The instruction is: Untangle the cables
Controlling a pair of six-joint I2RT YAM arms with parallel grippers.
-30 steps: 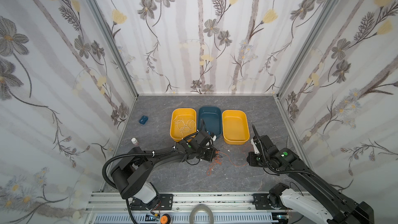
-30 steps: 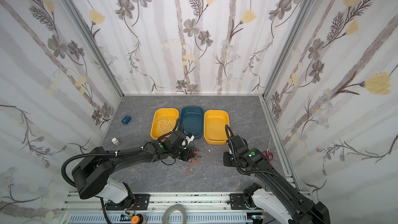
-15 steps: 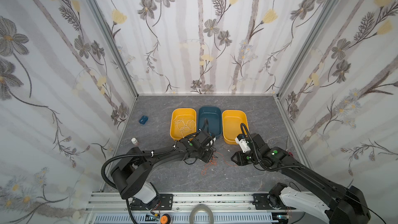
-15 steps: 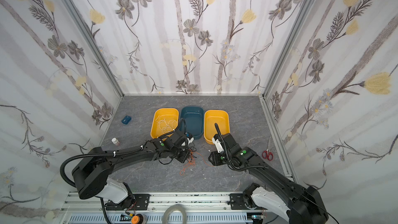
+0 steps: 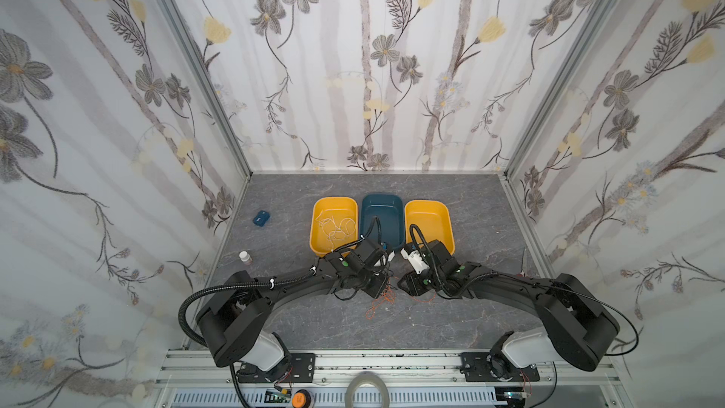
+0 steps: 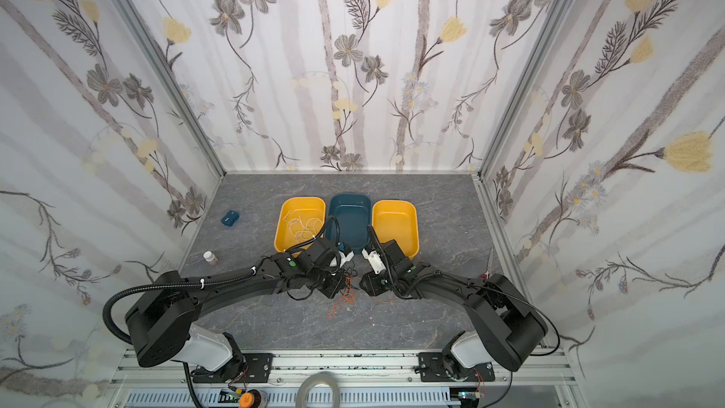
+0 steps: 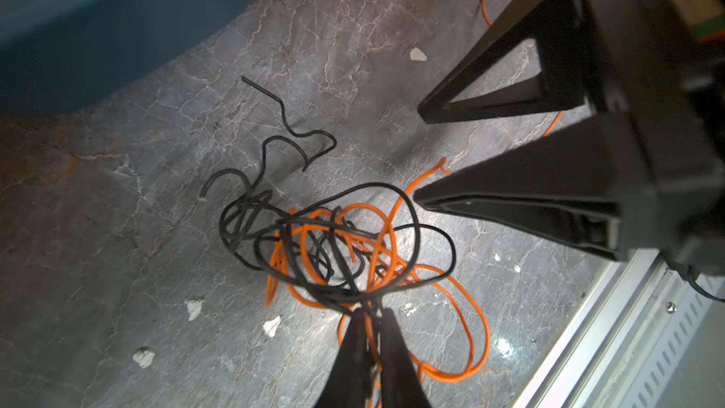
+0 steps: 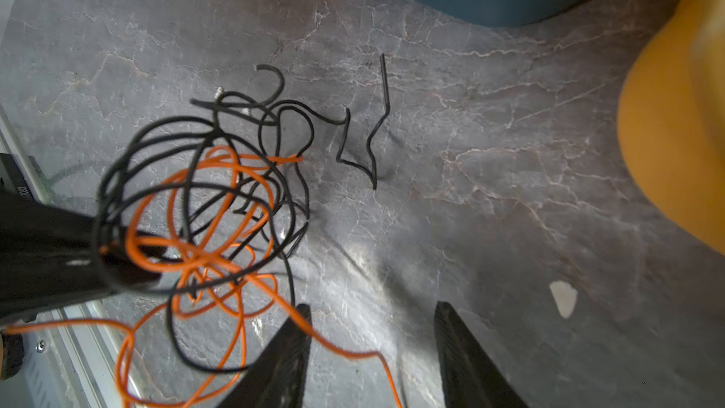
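The cable tangle (image 7: 337,245) lies on the table (image 5: 314,319) before the middle bin (image 5: 382,197), between the left pincer (image 7: 372,312) and right pincer (image 8: 372,306).

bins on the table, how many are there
3, side by side on the table: the left yellow bin, with a white cable in it; the blue bin in the middle; the right yellow bin. No other seems hidden.

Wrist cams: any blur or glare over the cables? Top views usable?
Left wrist view: cables sharp, blue tray dark and soft, glare on the floor beside them. Right wrist view: cables mostly sharp, yellow tray smeared at the frame edge, bright floor patch. In both top views: even light, strands too small to separate.
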